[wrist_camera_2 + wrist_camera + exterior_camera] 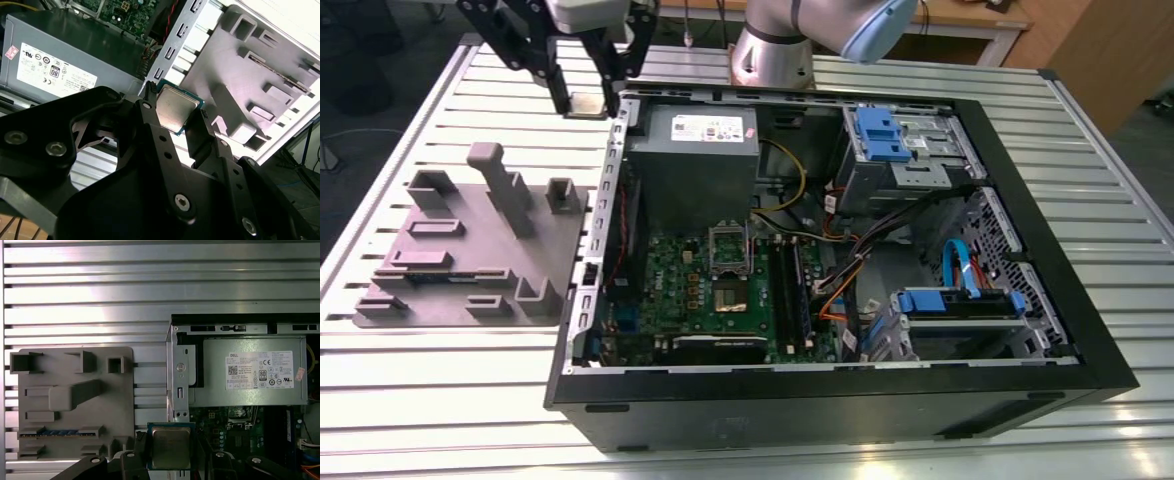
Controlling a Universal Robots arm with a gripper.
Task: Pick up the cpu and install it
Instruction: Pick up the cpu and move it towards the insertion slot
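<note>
near the table (pixel 440 400) edge where the arm is mounted, the pincer (pixel 591 96) hangs over the corner of the open computer case (pixel 1014 250), beside the grey power supply (pixel 694 160). it is closed narrow on the cpu (pixel 592 105), gripping two opposite edges and holding it in the air. a grey moulded holder (pixel 467 250) lies on the table just beside the case. inside the case, the green board (pixel 720 300) and its square socket (pixel 727 245) sit well apart from the cpu.
</note>
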